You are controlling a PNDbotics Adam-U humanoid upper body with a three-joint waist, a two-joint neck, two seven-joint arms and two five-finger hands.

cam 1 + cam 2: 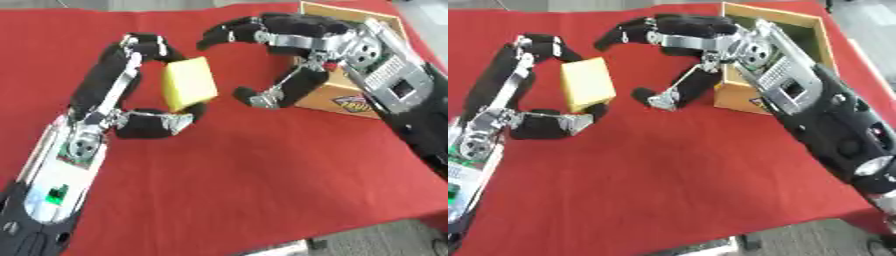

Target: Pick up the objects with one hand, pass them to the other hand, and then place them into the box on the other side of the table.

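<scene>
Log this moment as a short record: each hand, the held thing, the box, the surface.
left hand: shut on the yellow block, pinched between fingers above and thumb below
yellow block: held on edge, clear of the right hand
right hand: open, fingers and thumb spread toward the block, not touching it
box: cardboard, open top, behind the right hand on the right side
surface: red cloth

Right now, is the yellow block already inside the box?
No, the yellow block is held between the fingers and thumb of the left hand, apart from the box behind the open right hand.
</scene>
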